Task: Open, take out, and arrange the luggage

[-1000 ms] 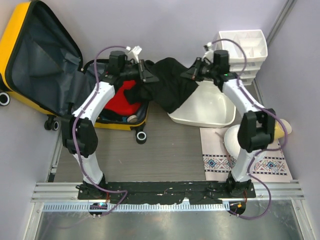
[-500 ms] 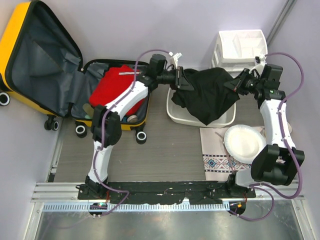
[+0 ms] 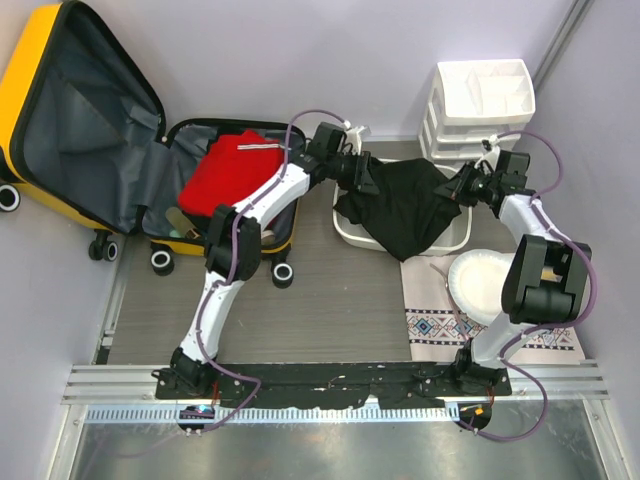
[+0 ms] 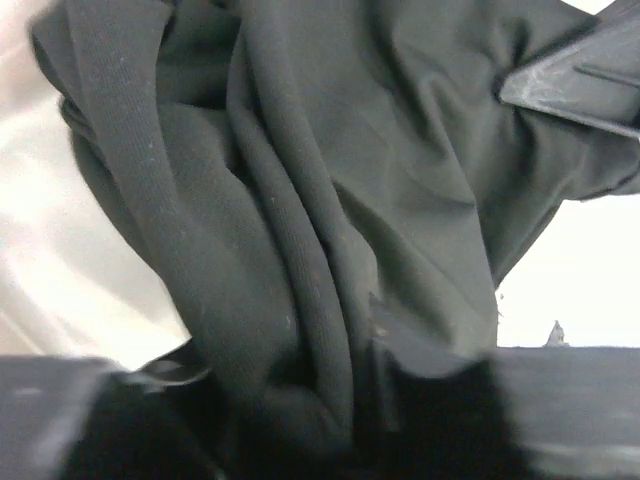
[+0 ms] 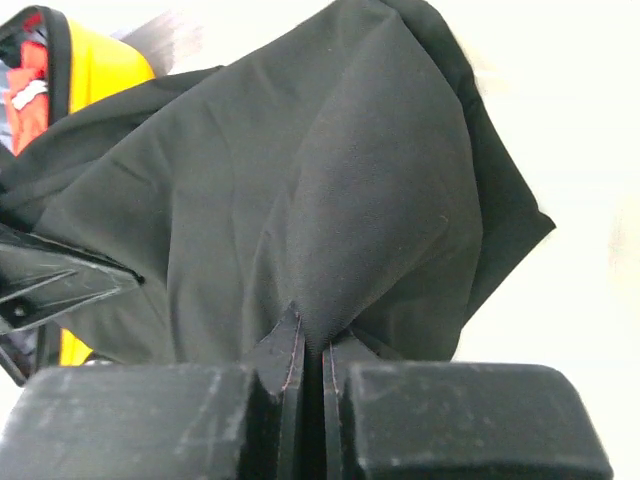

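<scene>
Your left tool (image 3: 361, 173) is pinching one edge of a black garment (image 3: 405, 205), with the cloth bunched between its fingers. Your right tool (image 5: 310, 362) is pressed together on a fold at the opposite edge. The garment hangs between the two and sags over a white basin (image 3: 458, 233) at the far middle-right of the bench (image 3: 330, 300).

The luggage (image 3: 90, 130) lies open at the far left. Its yellow lid leans up against the left wall with the dark grey lining facing you. The lower half lies flat to the left of the basin, with a gap between them, and a red garment (image 3: 235, 172) fills it.

Beyond the basin, in the far right corner, stands a white drawer organizer (image 3: 480, 95). Beside your right arm, a white plate (image 3: 485, 285) rests on a patterned mat (image 3: 440, 328).
</scene>
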`<state>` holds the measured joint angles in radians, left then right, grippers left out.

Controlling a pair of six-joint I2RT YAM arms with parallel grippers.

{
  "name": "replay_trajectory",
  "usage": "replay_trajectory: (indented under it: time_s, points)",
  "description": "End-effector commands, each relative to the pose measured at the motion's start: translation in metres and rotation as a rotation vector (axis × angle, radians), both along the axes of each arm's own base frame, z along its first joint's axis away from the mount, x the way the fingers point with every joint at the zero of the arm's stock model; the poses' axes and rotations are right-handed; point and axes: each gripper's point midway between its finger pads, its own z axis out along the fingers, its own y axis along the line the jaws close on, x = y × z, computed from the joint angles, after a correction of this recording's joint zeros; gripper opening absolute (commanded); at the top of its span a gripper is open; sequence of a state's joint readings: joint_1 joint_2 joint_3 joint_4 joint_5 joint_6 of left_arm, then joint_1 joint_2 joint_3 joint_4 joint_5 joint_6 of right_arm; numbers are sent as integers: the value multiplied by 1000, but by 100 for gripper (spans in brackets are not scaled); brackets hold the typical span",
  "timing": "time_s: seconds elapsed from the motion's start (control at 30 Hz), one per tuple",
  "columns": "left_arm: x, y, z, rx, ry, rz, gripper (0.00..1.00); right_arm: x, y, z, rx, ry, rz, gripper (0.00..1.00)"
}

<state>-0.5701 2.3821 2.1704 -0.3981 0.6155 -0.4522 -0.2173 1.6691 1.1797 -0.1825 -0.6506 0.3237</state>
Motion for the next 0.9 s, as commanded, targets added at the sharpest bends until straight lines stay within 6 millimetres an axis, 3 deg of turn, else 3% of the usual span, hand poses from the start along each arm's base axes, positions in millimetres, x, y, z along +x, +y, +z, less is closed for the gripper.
replay_trajectory:
  time_s: [0.0, 0.03, 0.07, 0.17, 0.2, 0.23, 0.37, 0.43, 0.5, 0.53, 0.6, 0.7, 0.87]
  points:
    - [20, 20, -5, 136, -134, 1, 53, 10, 5, -7, -146, -89, 52, 1]
    - [25, 24, -5, 160, -154, 15, 60, 9, 6, -14, -175, -81, 71, 2]
    - [25, 27, -2, 161, -155, 15, 67, 5, 10, -26, -177, -44, 87, 16]
    - [25, 35, 24, 158, -211, 15, 78, 7, 11, -32, -216, -18, 90, 37]
    - [22, 38, 45, 143, -239, 18, 79, 11, 11, -30, -234, -24, 86, 40]
    - [21, 41, 54, 135, -248, 15, 79, 14, 11, -28, -251, -34, 80, 41]
    - [17, 71, 89, 125, -271, 43, 80, 23, 9, -39, -346, -11, 78, 1]
    - [16, 91, 95, 149, -282, 59, 80, 17, 19, -57, -353, 49, 113, 1]
    - [7, 105, 88, 206, -296, 9, 79, 11, 28, -66, -335, 86, 121, 1]
    - [2, 110, 91, 229, -311, -3, 79, 12, 31, -64, -318, 76, 112, 1]
    - [-13, 117, 76, 272, -305, -74, 79, 11, 34, -60, -281, 74, 91, 1]
    - [-22, 115, 68, 306, -324, -103, 81, 19, 32, -43, -279, 34, 69, 1]
    - [-43, 94, 45, 338, -256, -165, 79, 19, 34, -26, -269, 10, 75, 1]
